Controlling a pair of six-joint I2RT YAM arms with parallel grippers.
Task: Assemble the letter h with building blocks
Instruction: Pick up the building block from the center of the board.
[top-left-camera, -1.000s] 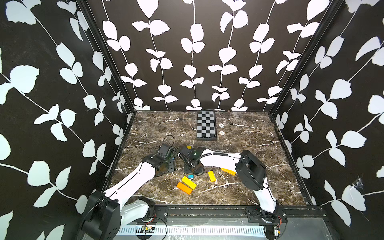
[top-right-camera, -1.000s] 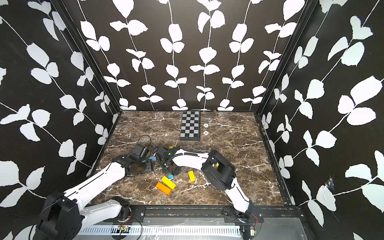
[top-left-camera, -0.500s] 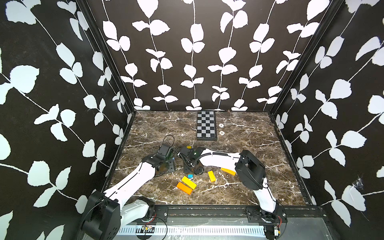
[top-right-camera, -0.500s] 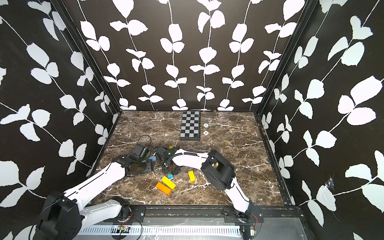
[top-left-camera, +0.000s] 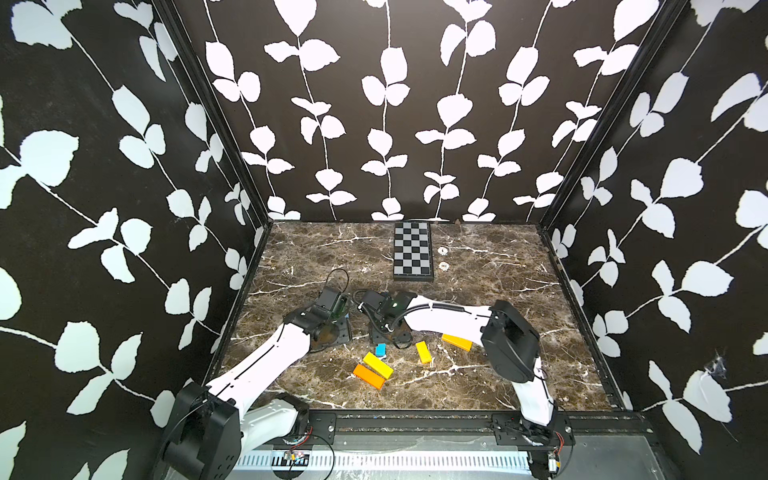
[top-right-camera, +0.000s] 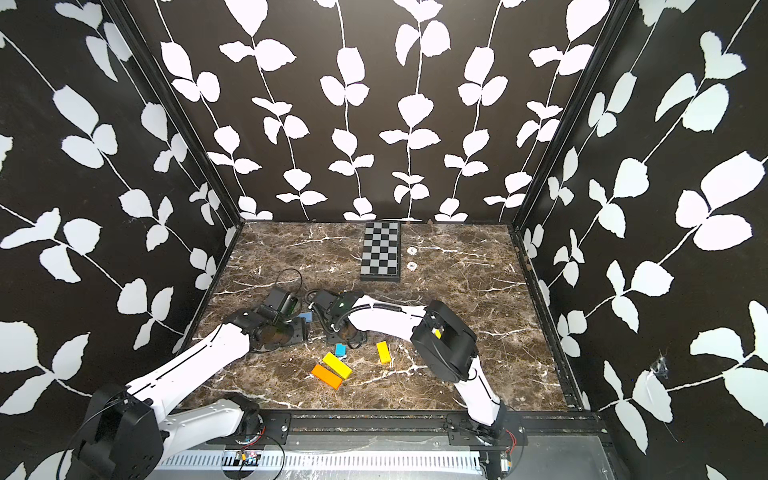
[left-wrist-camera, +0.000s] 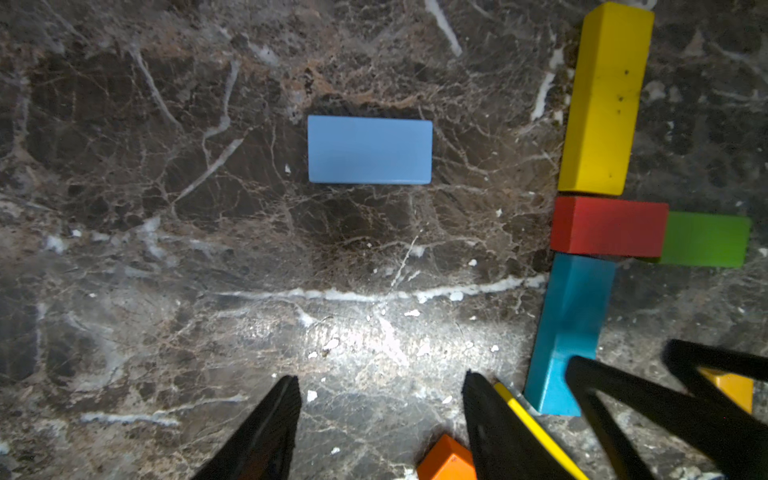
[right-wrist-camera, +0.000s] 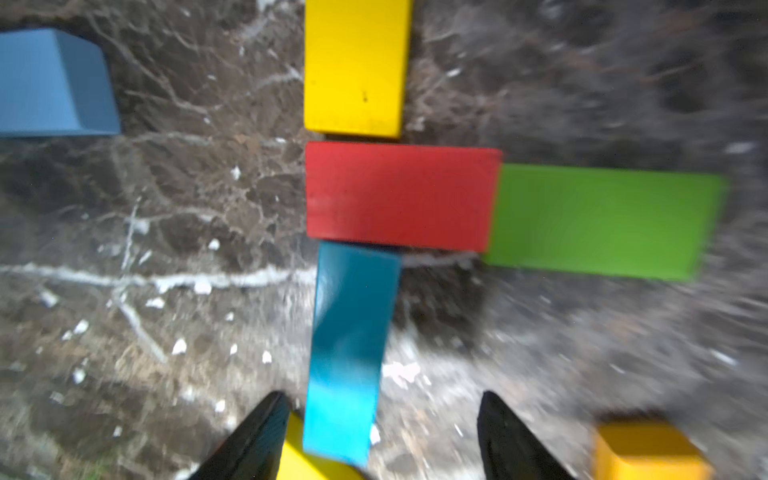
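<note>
Hovering low over the marble table (top-left-camera: 478, 291), we are working on the letter h (left-wrist-camera: 606, 224), which is lying flat beneath our two wrists and is mostly hidden in both top views. Our right gripper (right-wrist-camera: 381, 394) is standing with its jaws spread wide, clasping nothing. The near end of the teal bar (right-wrist-camera: 351, 332) is lying loose between them, though the blurred wrist view is not showing whether a finger is brushing it.

That bar is meeting one long side of the red crossbar (right-wrist-camera: 401, 195) at its end, and the yellow bar (right-wrist-camera: 355, 66) is meeting the opposite side, so the three are forming the stem. The green bar (right-wrist-camera: 598, 220) is touching the crossbar's far end, running on in line with it rather than turning down as a leg.

Our left gripper (left-wrist-camera: 380, 376) is hanging open and empty too, facing a pale blue block (left-wrist-camera: 369, 149) lying alone, apart from the letter. Spare building blocks (top-left-camera: 377, 365) are waiting nearer the table's front.

We are judging these blocks light, rigid and glossy, likely to skate on the polished stone at a nudge. The best hold looks to be across the narrow width at mid-length, coming straight down so that neighbours are not being shoved.
</note>
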